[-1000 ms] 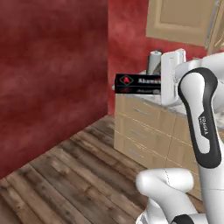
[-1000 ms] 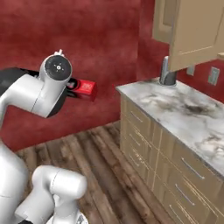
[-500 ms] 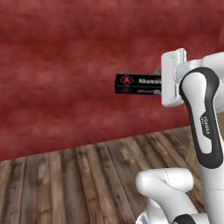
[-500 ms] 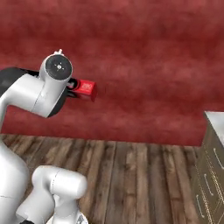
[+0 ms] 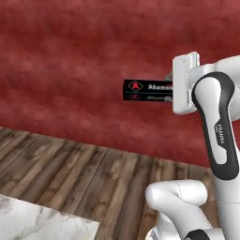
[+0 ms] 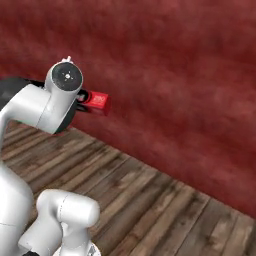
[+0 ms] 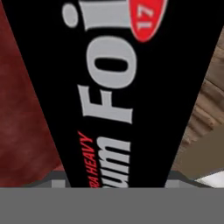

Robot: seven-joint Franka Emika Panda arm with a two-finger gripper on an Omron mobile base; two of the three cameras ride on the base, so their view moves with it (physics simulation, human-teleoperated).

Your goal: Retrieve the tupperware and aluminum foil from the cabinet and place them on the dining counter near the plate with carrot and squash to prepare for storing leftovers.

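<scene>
Jaws clamp aluminum foil (image 5: 146,90); red wall (image 5: 61,61), wood floor (image 5: 70,168), dining counter (image 5: 42,222) corner.

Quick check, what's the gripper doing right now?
Gripper: closed on the aluminum foil box, held level in the air in front of the red wall.

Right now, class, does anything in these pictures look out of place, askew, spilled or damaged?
Nothing stands out. The aluminum foil box is held level in the gripper, well above the wooden floor, in front of the red wall. It looks undamaged, and nothing is spilled. A corner of the marble dining counter shows at lower left.
</scene>
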